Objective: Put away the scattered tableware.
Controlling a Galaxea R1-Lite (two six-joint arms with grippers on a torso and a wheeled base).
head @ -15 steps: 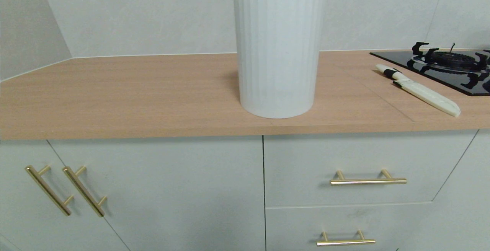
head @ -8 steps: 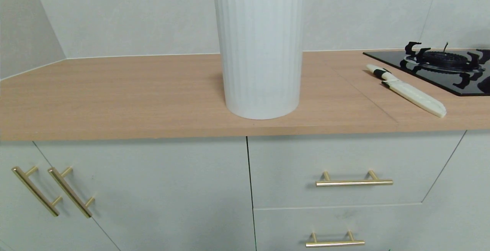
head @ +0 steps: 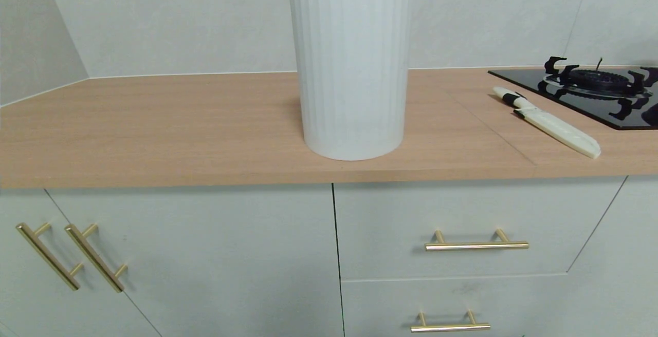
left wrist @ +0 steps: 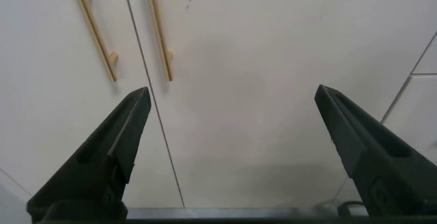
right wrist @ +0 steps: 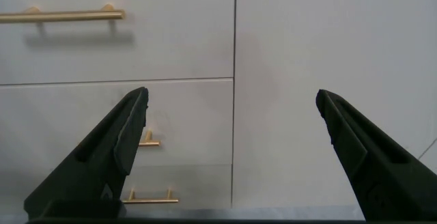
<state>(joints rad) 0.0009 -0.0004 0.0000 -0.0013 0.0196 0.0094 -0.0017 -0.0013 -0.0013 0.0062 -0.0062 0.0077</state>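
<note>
On the wooden countertop (head: 154, 126), just beside the black hob (head: 591, 95), lies a cream-white knife (head: 547, 122) with a black band round its handle, well apart from the tall ribbed white container (head: 351, 67), while the left gripper (left wrist: 231, 94) and right gripper (right wrist: 231, 93) both gape wide before the cabinet fronts (left wrist: 259, 60).

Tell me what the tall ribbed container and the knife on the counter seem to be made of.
Ribbed container: matte white with fine vertical flutes and no glare; probably plastic or unglazed ceramic, cannot tell which. Knife: cream blade and handle with black bands, dull sheen; looks ceramic or plastic rather than bare steel.
</note>
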